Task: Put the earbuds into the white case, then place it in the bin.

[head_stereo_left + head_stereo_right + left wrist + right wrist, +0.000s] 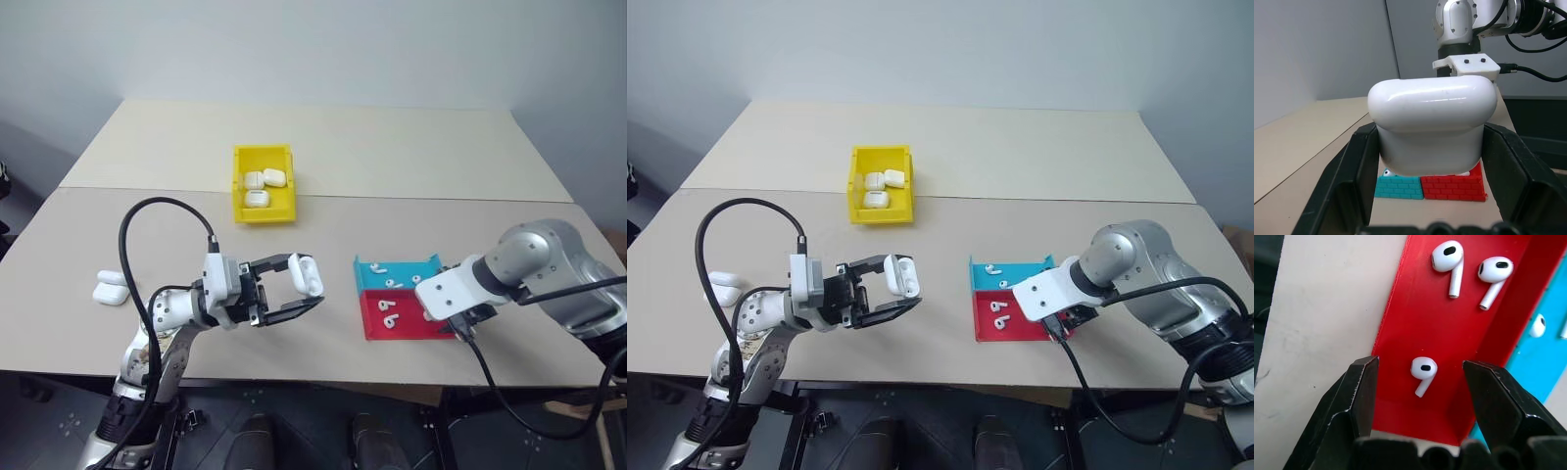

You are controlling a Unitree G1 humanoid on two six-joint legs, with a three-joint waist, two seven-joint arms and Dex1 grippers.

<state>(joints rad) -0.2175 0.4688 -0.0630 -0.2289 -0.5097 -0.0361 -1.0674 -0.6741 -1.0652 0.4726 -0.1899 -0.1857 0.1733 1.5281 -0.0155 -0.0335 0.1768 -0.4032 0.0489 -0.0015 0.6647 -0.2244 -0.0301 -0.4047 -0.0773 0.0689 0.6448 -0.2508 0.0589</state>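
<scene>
Left gripper [306, 290]: clamped on white case [305, 274], held above bare table [392, 147] mid-front. Right gripper [1420, 382]: jaws apart, empty, straddling one earbud [1423, 373] near red tray [1415, 308] end wall. Bin [240, 186]: well beyond, three cases inside.

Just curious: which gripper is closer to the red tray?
Right. The right gripper hangs open just above the red tray; the left gripper holds a white case well off beside it.

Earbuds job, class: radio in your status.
Left gripper shut on white case. Right gripper open over earbud in red tray. Nothing in the way.
</scene>
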